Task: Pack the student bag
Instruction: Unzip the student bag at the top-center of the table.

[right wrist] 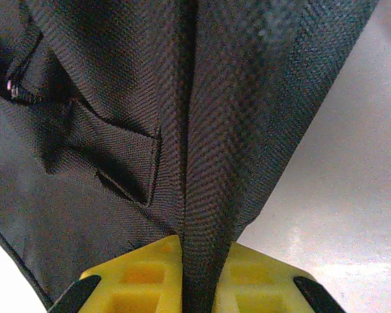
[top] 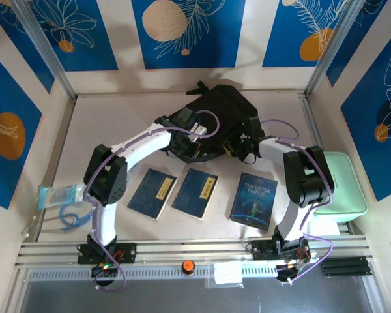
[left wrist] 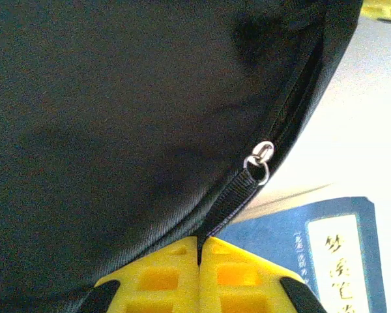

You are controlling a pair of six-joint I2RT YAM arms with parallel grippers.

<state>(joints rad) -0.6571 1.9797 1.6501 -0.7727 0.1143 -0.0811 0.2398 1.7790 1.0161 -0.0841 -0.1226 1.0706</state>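
Though slumped flat, student bag [top: 218,114] just beyond Little Prince book [top: 254,201], slightly left of it. Left gripper [left wrist: 199,251]: pads pressed together, pinching zipper pull strap [left wrist: 231,195] at bag edge, beyond-left of the book. Right gripper [right wrist: 201,251]: clamped on fold of bag fabric, straight beyond the book.

Both jaws clamped — left arm [top: 140,140] and right arm [top: 305,175] stretched forward.
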